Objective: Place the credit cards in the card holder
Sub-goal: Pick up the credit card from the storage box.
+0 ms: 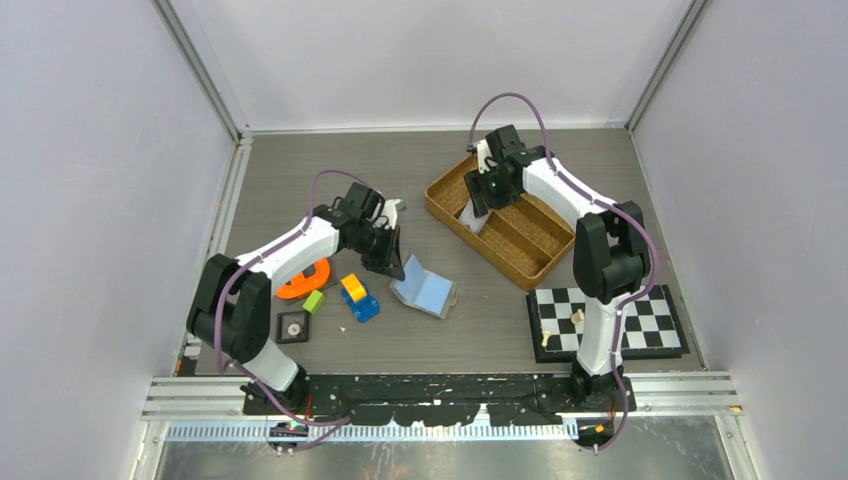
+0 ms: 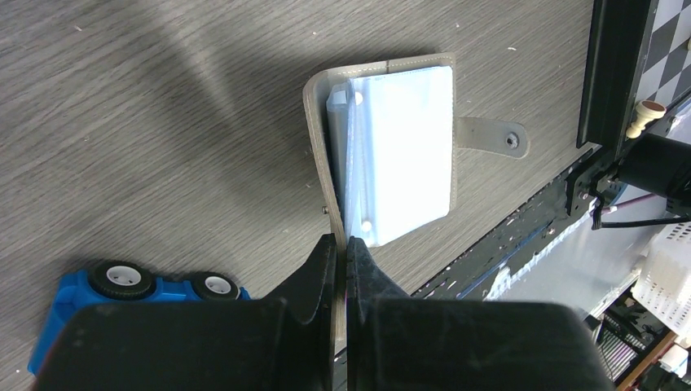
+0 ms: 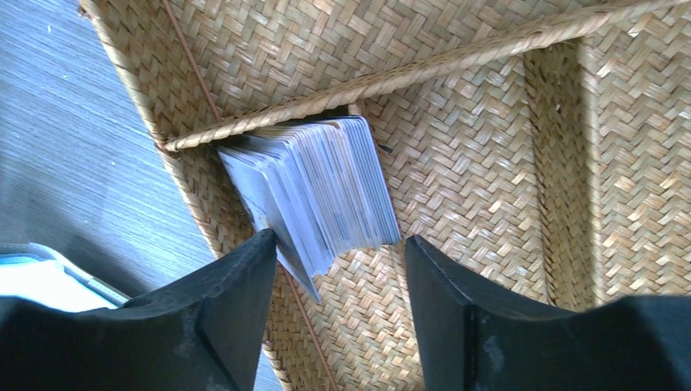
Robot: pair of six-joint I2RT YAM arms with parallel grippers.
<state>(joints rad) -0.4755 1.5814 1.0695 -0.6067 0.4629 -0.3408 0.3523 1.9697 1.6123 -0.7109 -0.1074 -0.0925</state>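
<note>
The card holder [image 1: 425, 290] lies open on the table, its light blue inside up and its snap tab [image 2: 493, 138] pointing sideways. My left gripper [image 2: 342, 244] is shut on the grey cover edge of the card holder [image 2: 319, 163], at the holder's left in the top view, where the left gripper [image 1: 385, 262] shows. The credit cards [image 3: 318, 187] stand as a fanned stack in a corner of the woven basket [image 3: 489, 163]. Over them my right gripper [image 3: 341, 239] is open, the stack's near end between its fingers. Its left finger [image 3: 244, 277] touches the outermost card.
The basket [image 1: 440, 205] sits at the back right, divided into compartments. A chessboard [image 1: 610, 318] lies by the right arm's base. Near the left arm are a blue toy car [image 1: 362, 305], a yellow block [image 1: 353, 287], a green block [image 1: 314, 300], an orange piece [image 1: 302, 282] and a black dial tile [image 1: 292, 326].
</note>
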